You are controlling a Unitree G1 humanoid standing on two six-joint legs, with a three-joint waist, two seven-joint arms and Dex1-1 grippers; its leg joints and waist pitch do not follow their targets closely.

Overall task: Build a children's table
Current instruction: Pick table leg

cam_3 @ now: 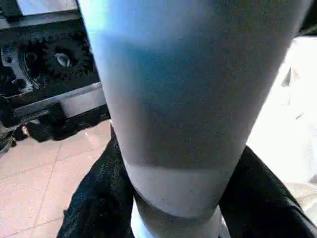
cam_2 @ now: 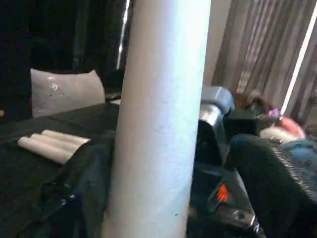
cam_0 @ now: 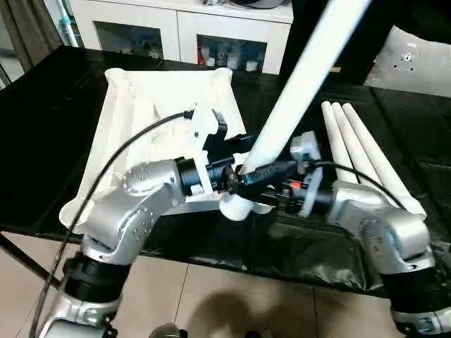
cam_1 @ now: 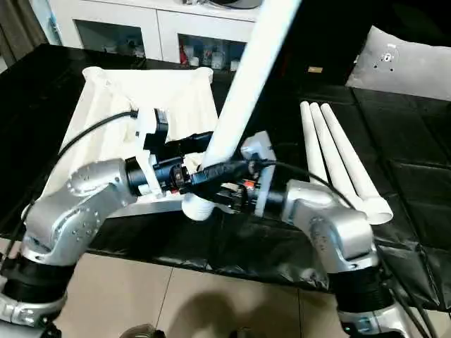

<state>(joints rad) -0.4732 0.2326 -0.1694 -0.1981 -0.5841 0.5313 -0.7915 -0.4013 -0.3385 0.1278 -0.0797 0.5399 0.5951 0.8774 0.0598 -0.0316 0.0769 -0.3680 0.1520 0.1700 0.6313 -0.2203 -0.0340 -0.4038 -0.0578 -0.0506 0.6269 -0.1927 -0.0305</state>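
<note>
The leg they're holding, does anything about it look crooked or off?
Yes. The leg leans steeply away to the right instead of standing upright over the near corner of the top. Both pincers, left and right, grip it just above its collar.

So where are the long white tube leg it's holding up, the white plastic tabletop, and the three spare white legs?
Long white tube leg [cam_0: 296,84]: left eye view, mid-shaft.
White plastic tabletop [cam_0: 141,105]: left eye view, ribbed underside.
Three spare white legs [cam_1: 331,151]: right eye view, middle leg's shaft.
</note>
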